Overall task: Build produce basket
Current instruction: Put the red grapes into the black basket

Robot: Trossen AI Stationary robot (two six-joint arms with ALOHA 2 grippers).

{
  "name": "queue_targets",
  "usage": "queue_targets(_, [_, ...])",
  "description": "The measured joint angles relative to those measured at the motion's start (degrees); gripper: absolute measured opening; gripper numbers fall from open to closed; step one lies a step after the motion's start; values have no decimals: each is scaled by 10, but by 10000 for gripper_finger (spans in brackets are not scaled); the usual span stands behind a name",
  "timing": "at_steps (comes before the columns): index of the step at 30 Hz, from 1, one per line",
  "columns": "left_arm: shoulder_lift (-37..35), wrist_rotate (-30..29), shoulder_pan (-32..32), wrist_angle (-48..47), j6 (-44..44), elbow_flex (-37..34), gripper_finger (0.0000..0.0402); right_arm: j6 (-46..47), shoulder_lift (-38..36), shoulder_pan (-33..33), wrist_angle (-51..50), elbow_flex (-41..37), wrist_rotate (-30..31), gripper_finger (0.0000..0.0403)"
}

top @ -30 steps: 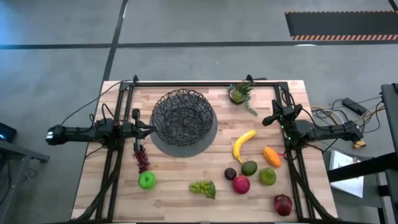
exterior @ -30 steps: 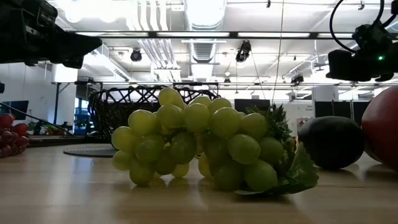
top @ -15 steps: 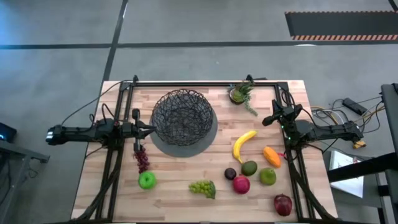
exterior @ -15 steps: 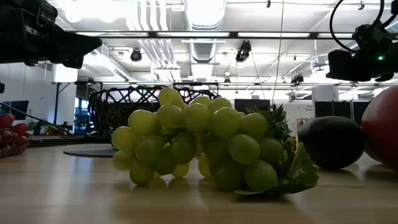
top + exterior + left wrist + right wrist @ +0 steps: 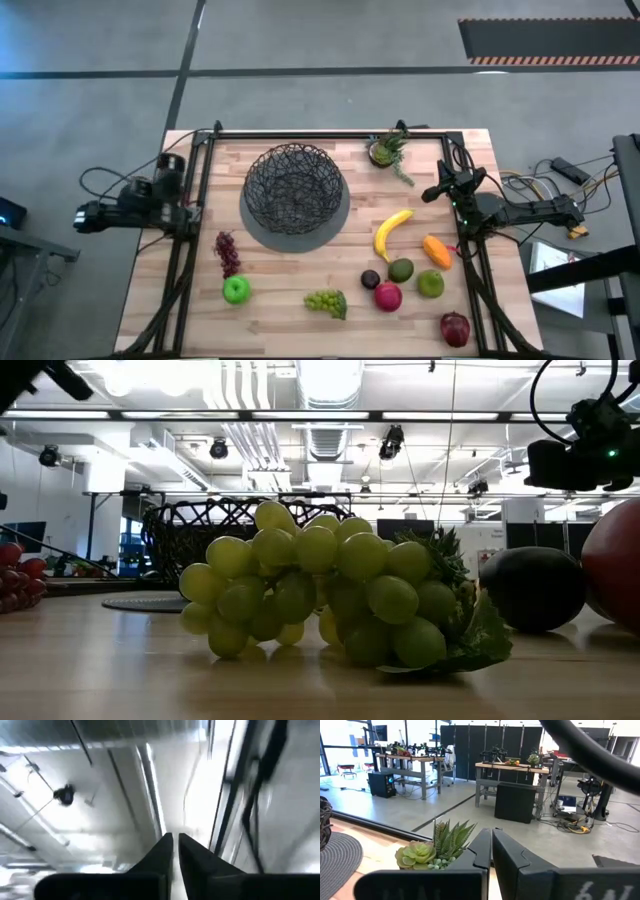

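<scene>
The black wire basket (image 5: 295, 195) stands on its grey disc base at the table's far middle. Produce lies on the wood: purple grapes (image 5: 229, 254), green apple (image 5: 237, 290), green grapes (image 5: 327, 302), banana (image 5: 391, 232), orange piece (image 5: 437, 251), avocado (image 5: 401, 270), lime (image 5: 430, 285), plum (image 5: 370, 280), red apple (image 5: 388, 296), pomegranate (image 5: 455, 328). My left gripper (image 5: 173, 847) is shut, folded back at the table's left edge (image 5: 168, 165) and pointing up at the ceiling. My right gripper (image 5: 491, 845) is shut and hovers near the right edge (image 5: 435, 192), facing the plant.
A small potted green plant (image 5: 386, 150) stands at the far right, just ahead of my right gripper. A black frame rail (image 5: 330, 133) runs along the table's far edge and down both sides. The green grapes lie between the basket and the near edge.
My left arm has pulled back from beside the basket toward the table's left edge and tipped its gripper upward, so its wrist view now faces the ceiling. The right arm and all the produce have stayed where they were.
</scene>
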Motion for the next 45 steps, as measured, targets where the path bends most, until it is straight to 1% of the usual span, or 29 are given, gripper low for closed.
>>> queue_targets(1, [0, -19, 0, 7, -25, 2, 12, 0, 0, 0, 0, 0, 0, 9])
queue_targets(3, [7, -99, 0, -36, -35, 19, 12, 0, 0, 0, 0, 0, 0, 9])
queue_targets(5, [27, -165, 0, -111, -58, 47, 12, 0, 0, 0, 0, 0, 0, 9])
queue_targets(7, [59, -209, 0, -197, -106, 80, 12, 0, 0, 0, 0, 0, 0, 9])
queue_targets(11, [159, -268, 0, -375, -219, 171, 12, 0, 0, 0, 0, 0, 0, 9])
queue_targets(13, [209, -290, 0, -491, -270, 228, 12, 0, 0, 0, 0, 0, 0, 9])
queue_targets(15, [254, -303, 0, -617, -339, 292, 12, 0, 0, 0, 0, 0, 0, 9])
queue_targets(18, [295, -303, 0, -838, -451, 403, 12, 0, 0, 0, 0, 0, 0, 9])
queue_targets(20, [331, -278, 0, -1006, -532, 482, 12, 0, 0, 0, 0, 0, 0, 9])
queue_targets(22, [375, -253, 0, -1151, -625, 561, 12, 0, 0, 0, 0, 0, 0, 9])
queue_targets(24, [412, -228, 0, -1298, -710, 623, 12, 0, 0, 0, 0, 0, 0, 9])
queue_targets(25, [434, -207, 0, -1351, -739, 650, 12, 0, 0, 0, 0, 0, 0, 9])
queue_targets(27, [467, -162, 0, -1417, -780, 683, 13, 0, 0, 0, 0, 0, 0, 9])
queue_targets(28, [480, -139, 0, -1443, -797, 690, 15, 0, 0, 0, 0, 0, 0, 9])
queue_targets(30, [507, -87, 2, -1459, -814, 685, 25, 0, 0, 0, 0, 0, 0, 9])
queue_targets(33, [535, -14, 9, -1470, -832, 653, 53, 0, 0, 0, 0, 0, 0, 9])
queue_targets(36, [559, 28, 18, -1468, -843, 606, 94, 0, 0, 0, 0, 0, 0, 9])
queue_targets(38, [573, 46, 29, -1467, -843, 572, 123, 0, 0, 0, 0, 0, 0, 9])
queue_targets(40, [583, 58, 41, -1446, -842, 538, 153, 0, 0, 0, 0, 0, 0, 9])
queue_targets(42, [590, 75, 53, -1394, -837, 501, 179, 0, 0, 0, 0, 0, 0, 9])
queue_targets(45, [599, 98, 70, -1319, -826, 451, 202, 0, 0, 0, 0, 0, 0, 9])
